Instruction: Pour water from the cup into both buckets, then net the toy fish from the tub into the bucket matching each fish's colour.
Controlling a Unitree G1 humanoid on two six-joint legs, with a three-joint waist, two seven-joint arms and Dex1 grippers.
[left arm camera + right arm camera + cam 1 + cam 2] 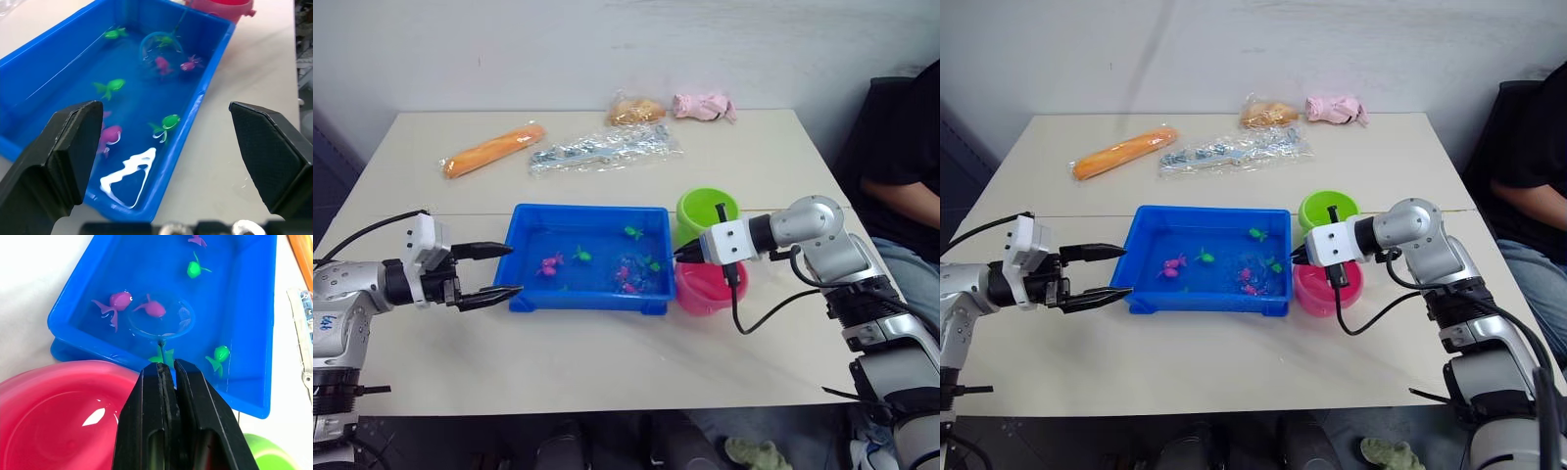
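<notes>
Now tub [524, 294] holding water, pink and green toy fish [110, 87], net [161, 317] hoop submerged inside, right gripper [168, 374] fingers clamped on net handle, left gripper [499, 270] fingers spread beside tub, pink bucket [63, 421] wet.

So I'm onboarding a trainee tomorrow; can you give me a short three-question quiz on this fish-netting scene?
1. True or false: the left hand is open.
2. What does the right hand grip?
3. The round blue-rimmed mesh net sits around: A) a pink toy fish B) a green fish C) nothing.

Key: 1 true. 2 the net's thin handle, held over the shallow blue plastic tub beside the pink plastic bucket. 3 A.
</notes>
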